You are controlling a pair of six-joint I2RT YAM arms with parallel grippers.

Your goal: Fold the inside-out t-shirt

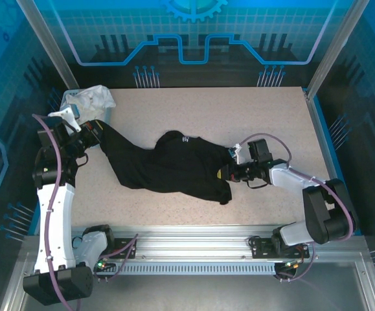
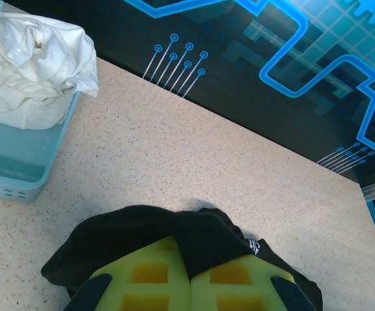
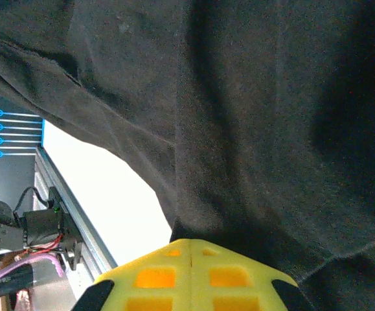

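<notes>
Working outward from the near rail, I am seeing my right gripper [image 3: 192,258] at about 4 o'clock from the middle of the table [image 1: 193,110]. Its yellow fingers are pressing together, with the hem of the inside-out t-shirt [image 1: 174,165] nipped at their tips. The left gripper [image 2: 190,278], out at 9 o'clock, is likewise clamping shut on a fold of black cloth, which is draping over the seam between its pads.

Between the two, the shirt is lying as a crumpled black band across the centre of the table. It is running from 9 o'clock down toward 4 o'clock, bunched and ridged rather than flat, and a small white print is showing. Beyond it, at the 11 o'clock corner, a white garment [image 2: 32,65] is heaping out of a pale blue basket [image 2: 19,168], well apart from the shirt.

I am judging the task as barely under way. Both ends are gripped, but nothing is spread, no sleeve is laid in and no fold is made. Nearly everything is left: pulling the cloth flat, then folding it.
</notes>
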